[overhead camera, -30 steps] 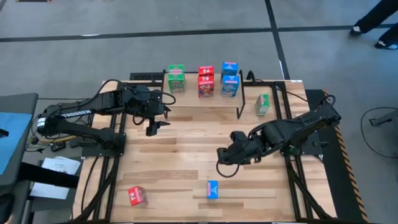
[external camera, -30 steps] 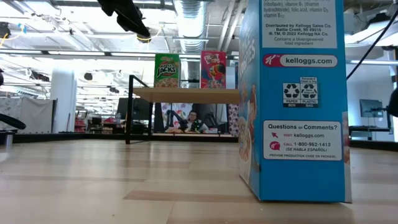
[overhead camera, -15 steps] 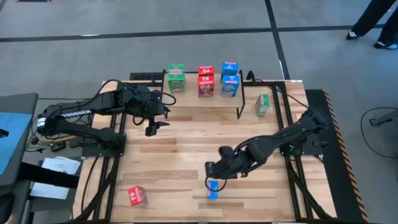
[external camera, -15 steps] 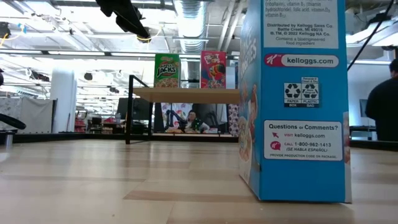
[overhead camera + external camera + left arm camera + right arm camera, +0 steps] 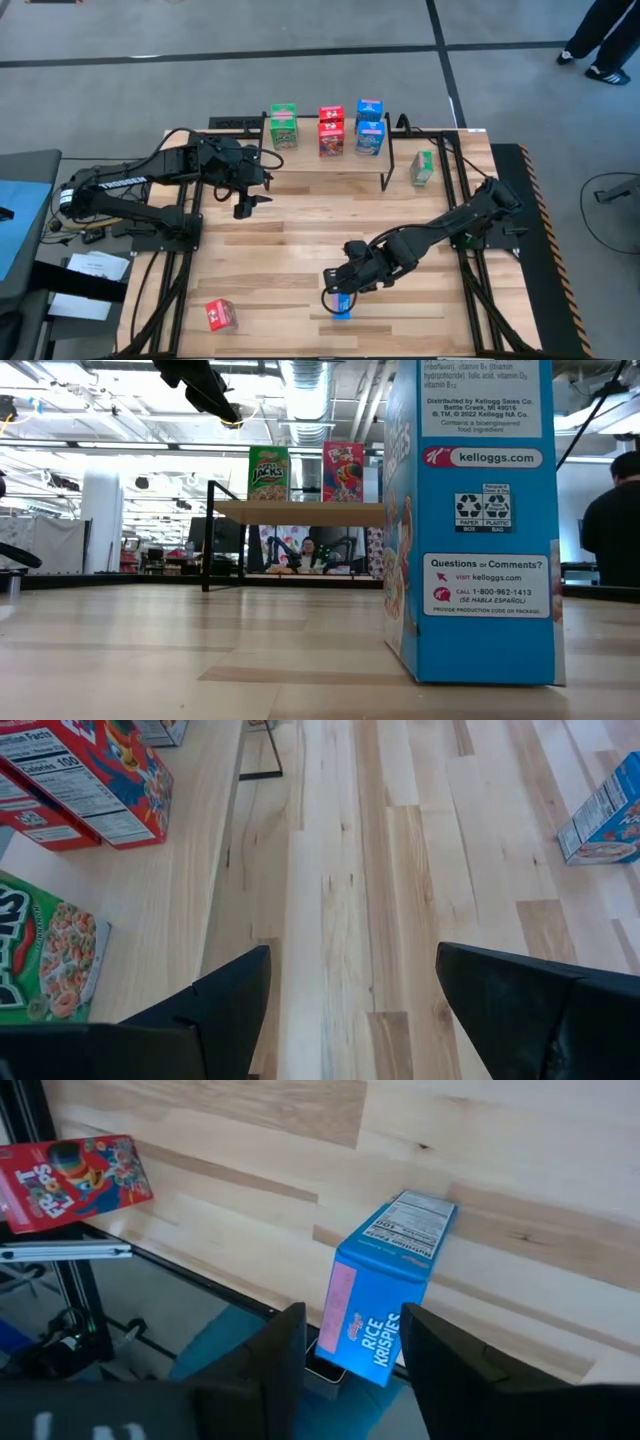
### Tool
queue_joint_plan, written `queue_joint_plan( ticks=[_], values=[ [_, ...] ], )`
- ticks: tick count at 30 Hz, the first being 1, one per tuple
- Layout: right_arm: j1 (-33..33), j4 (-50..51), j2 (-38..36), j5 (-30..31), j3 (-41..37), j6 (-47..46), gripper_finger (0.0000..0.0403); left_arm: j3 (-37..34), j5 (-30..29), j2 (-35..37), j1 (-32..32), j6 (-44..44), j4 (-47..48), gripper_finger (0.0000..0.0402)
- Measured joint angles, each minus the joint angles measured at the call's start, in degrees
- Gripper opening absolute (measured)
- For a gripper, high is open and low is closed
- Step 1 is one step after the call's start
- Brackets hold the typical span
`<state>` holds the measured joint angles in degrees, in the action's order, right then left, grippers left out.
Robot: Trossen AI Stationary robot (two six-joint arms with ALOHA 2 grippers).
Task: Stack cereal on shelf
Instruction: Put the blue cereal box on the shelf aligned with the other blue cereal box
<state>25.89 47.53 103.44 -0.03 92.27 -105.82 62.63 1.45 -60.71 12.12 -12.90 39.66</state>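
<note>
Here, our right tool (image 5: 338, 299), fingers spread, hovers over the small blue cardboard cereal box (image 5: 342, 310) standing near the bench's (image 5: 300, 250) front edge; an off-centre closure could topple it.

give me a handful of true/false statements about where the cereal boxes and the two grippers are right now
1. The right gripper hovers over the blue box near the table's front edge, fingers open. True.
2. The left gripper is shut on a green box. False: it is open and holds nothing, waiting near the shelf.
3. A red box lies at the table's front left corner. True.
4. A green box stands on the table to the right of the shelf. True.
5. Only red boxes stand on the shelf. False: green, red and blue boxes stand there.
</note>
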Motion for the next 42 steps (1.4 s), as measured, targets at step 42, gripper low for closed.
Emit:
queue_joint_plan(
  ticks=[42],
  values=[
    [1.65,-1.9,0.0,-1.49,0.0,-3.69,0.0212,0.0,-0.65,-0.04,0.02,-1.91,-0.05,0.0275]
  ],
)
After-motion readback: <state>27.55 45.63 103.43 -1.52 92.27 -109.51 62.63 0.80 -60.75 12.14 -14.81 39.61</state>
